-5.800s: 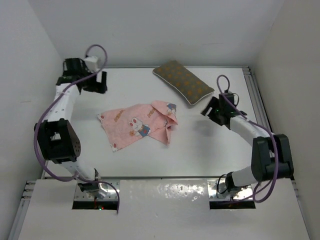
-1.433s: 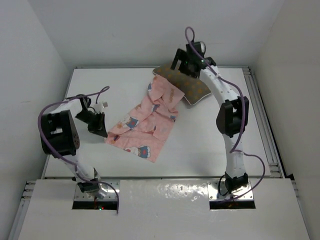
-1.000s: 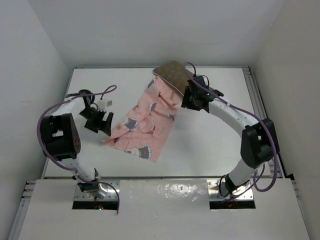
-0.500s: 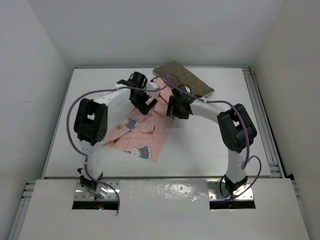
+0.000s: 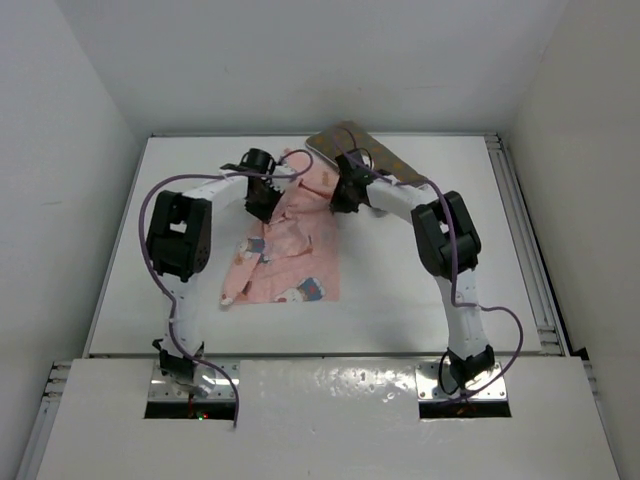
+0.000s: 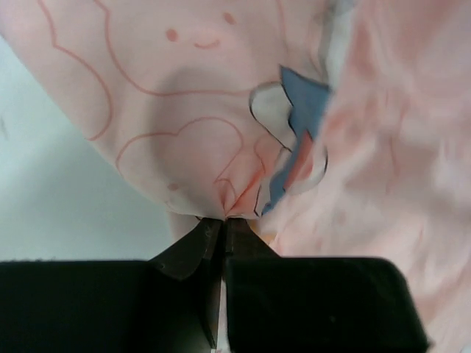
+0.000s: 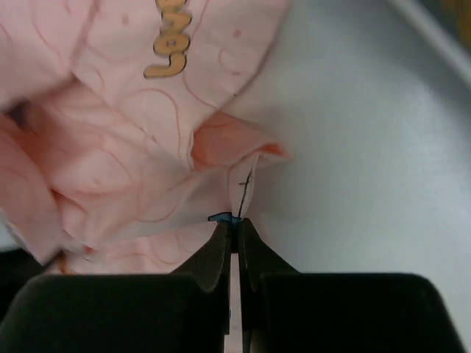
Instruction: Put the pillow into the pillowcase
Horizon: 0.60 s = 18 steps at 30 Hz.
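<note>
The pink pillowcase with white bunnies lies stretched from mid-table up toward the back. The olive-brown pillow lies at the back, its near end covered by the right arm. My left gripper is shut on the left side of the pillowcase, the fabric puckered at its tips. On the cloth's far right edge, close to the pillow, my right gripper is shut. In the right wrist view a thin fold of the pillowcase is pinched between the tips.
White walls enclose the table on the left, back and right. A metal rail runs along the right edge. Bare white tabletop lies to the right of the cloth and in front of it.
Both grippers have shut on the pillowcase. The cloth's far end has been drawn up toward the pillow, and its near end now lies squarer to the table's front.
</note>
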### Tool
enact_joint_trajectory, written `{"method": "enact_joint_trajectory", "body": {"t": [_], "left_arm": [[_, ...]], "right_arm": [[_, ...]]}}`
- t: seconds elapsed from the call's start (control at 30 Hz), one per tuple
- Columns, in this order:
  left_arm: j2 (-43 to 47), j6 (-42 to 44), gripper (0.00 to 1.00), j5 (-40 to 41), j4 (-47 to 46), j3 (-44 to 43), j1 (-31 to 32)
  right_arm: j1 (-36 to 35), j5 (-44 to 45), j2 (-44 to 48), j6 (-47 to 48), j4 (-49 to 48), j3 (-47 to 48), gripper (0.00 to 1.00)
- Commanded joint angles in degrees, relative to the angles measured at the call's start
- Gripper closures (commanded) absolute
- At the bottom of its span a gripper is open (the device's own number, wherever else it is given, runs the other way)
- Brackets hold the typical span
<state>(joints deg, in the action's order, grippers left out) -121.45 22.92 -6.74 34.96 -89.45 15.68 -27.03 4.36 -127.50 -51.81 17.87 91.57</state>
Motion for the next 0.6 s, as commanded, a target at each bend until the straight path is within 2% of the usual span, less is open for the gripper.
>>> {"method": "enact_joint_trajectory", "body": {"t": [0.0, 0.03, 0.07, 0.1, 0.17, 0.2, 0.23, 0.27, 0.3, 0.33, 0.4, 0.47, 0.53, 0.57], "left_arm": [[9.90, -2.96, 1.00, -10.54, 3.88, 3.04, -5.56], [11.48, -3.40, 1.00, -13.79, 4.41, 4.01, -8.79], [13.06, -3.32, 0.96, -20.70, 5.11, 5.15, -10.57], [15.52, -3.14, 0.82, -24.25, 6.42, 7.77, -14.41], [16.94, -2.53, 0.71, -32.23, 7.66, 11.12, -18.73], [17.38, -1.66, 0.56, -33.06, 9.58, 12.71, -20.24], [17.30, 0.35, 0.48, -32.46, 10.56, 15.33, -22.60], [17.12, 1.24, 0.34, -28.98, 11.35, 16.31, -23.32], [17.38, 1.69, 0.28, -27.20, 11.36, 17.28, -24.98], [18.08, 2.39, 0.22, -26.05, 11.10, 18.42, -25.61], [21.14, 3.01, 0.09, -25.16, 9.96, 18.09, -25.79], [23.35, 3.01, 0.07, -21.24, 8.90, 14.49, -23.43], [25.90, 3.71, 0.06, -14.75, 6.27, 10.46, -16.76], [27.13, 4.32, 0.08, -12.70, 4.09, 9.65, -10.91]], "right_arm": [[1.45, -0.93, -0.99, 0.31, -3.18, 10.89, 1.00], [1.36, -2.50, -2.12, 0.31, -6.15, 12.22, 1.00], [0.75, -3.47, -2.83, 0.22, -7.66, 14.49, 1.00], [0.57, -4.18, -3.54, 0.22, -8.98, 15.56, 1.00], [-1.00, -7.25, -6.08, 0.04, -10.57, 18.97, 0.99], [-1.36, -8.22, -6.70, 0.57, -10.31, 20.04, 0.86], [-1.88, -10.49, -7.32, 1.79, -9.44, 20.83, 0.66], [-2.41, -11.12, -7.76, 4.50, -8.65, 21.71, 0.22], [-2.50, -11.30, -7.33, 5.92, -7.68, 21.63, 0.08], [-2.51, -11.39, -6.36, 7.50, -5.67, 21.02, 0.01], [-2.24, -8.42, -1.63, 12.33, -4.08, 17.08, 0.01], [-1.11, -3.25, 5.37, 15.67, -2.93, 10.43, 0.01], [-0.14, -0.24, 10.06, 16.04, -2.84, 5.40, 0.01], [1.09, 1.25, 14.69, 15.52, -2.93, -0.11, 0.01]]}}
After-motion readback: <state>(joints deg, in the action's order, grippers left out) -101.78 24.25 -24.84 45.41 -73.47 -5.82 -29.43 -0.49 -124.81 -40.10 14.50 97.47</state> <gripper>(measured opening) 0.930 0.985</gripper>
